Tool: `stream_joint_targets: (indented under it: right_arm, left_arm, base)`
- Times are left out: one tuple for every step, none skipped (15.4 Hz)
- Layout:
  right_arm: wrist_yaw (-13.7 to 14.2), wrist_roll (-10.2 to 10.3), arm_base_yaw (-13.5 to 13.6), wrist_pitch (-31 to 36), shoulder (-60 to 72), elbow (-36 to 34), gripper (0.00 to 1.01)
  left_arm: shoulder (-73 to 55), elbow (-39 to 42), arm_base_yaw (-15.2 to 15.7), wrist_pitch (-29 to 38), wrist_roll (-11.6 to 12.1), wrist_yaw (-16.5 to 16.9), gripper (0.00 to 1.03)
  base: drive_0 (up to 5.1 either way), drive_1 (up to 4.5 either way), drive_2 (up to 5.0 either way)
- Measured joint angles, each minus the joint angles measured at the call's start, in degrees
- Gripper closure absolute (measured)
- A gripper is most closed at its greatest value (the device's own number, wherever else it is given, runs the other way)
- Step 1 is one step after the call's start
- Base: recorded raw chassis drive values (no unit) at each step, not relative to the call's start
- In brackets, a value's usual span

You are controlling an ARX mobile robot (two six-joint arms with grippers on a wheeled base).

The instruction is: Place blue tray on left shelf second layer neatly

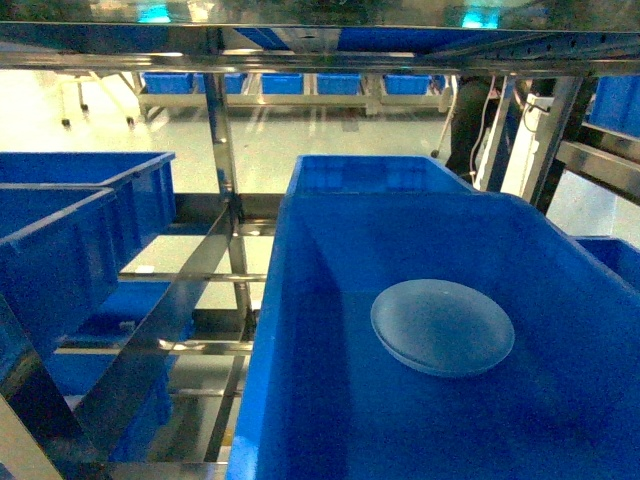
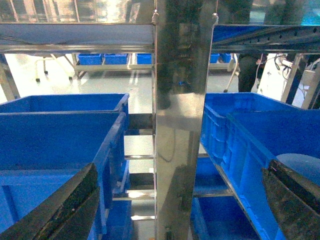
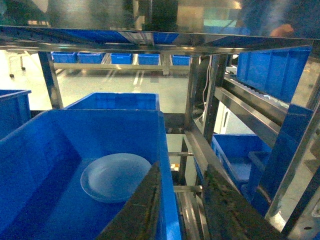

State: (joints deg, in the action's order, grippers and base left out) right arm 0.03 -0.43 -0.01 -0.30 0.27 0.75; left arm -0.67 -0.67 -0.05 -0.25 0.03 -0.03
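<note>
Blue tray (image 1: 442,327) lies flat on the floor of a deep dark-blue crate (image 1: 300,300), right side up, a bit toward the far right of the crate floor. It is round, pale and shallow, with a low rim. Nothing touches it. The right wrist view shows it too, with a second rim edge peeking out under it, so it may be more than one dish; I cannot tell for sure.

Behind this crate stands another blue crate (image 1: 375,172), end to end with it. To the left, past a gap, are two more blue crates (image 1: 70,235) on the left shelf second layer (image 1: 190,275). That layer is made of shiny flat metal bars and rails between upright posts. A tall shiny post (image 1: 228,190) stands between the left crates and the crate with the tray. A metal shelf (image 1: 320,45) runs across the top, above everything. More blue crates sit on lower tiers and on a far rack across the pale floor.

The left hand (image 2: 180,200) is seen only in its own wrist view. Its two dark fingers (image 2: 65,210) are spread wide apart, one on each side of the shiny post, holding nothing. The right hand (image 3: 182,205) hangs over the near right wall of the tray's crate. Its two dark fingers (image 3: 140,210) are apart and hold nothing; one is over the inside of the crate and one is outside the wall.
</note>
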Motion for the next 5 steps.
stream_joint_targets:
  right_arm:
    - [0.0,0.0,0.0,0.0,0.0,0.0,0.66]
    - [0.0,0.0,0.0,0.0,0.0,0.0,0.41]
    - [0.0,0.0,0.0,0.0,0.0,0.0,0.04]
    - [0.0,0.0,0.0,0.0,0.0,0.0,0.03]
    - [0.0,0.0,0.0,0.0,0.0,0.0,0.03]
  left_arm:
    - [0.0,0.0,0.0,0.0,0.0,0.0,0.05]
    - [0.0,0.0,0.0,0.0,0.0,0.0,0.05]
    - [0.0,0.0,0.0,0.0,0.0,0.0,0.05]
    - [0.0,0.0,0.0,0.0,0.0,0.0,0.05]
    - [0.0,0.0,0.0,0.0,0.0,0.0,0.05]
  base:
    - [0.0,0.00,0.0]
    - [0.0,0.00,0.0]
    - [0.0,0.00,0.0]
    - [0.0,0.00,0.0]
    - [0.0,0.00,0.0]
